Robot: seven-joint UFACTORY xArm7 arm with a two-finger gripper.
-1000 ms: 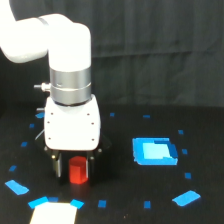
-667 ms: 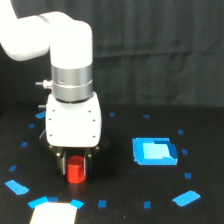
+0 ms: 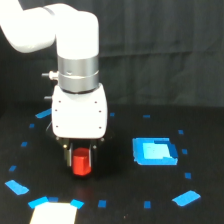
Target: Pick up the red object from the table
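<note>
The red object (image 3: 81, 164) is a small red-orange block held between the two dark fingers of my gripper (image 3: 81, 159), which hangs straight down under the white arm. The jaws are shut on the block's sides. The block's lower end shows below the fingertips, and it seems to hang just above the black table (image 3: 120, 195). Its upper part is in view just below the gripper body.
A larger blue square patch (image 3: 154, 151) lies on the exterior view's right of the gripper. Small blue tape marks dot the table, among them one (image 3: 186, 198) at the front right. A whitish patch (image 3: 54, 214) sits at the front edge, below the gripper.
The gripper and the red block between its fingers have risen a little; the block sits higher in the view than a second ago.
</note>
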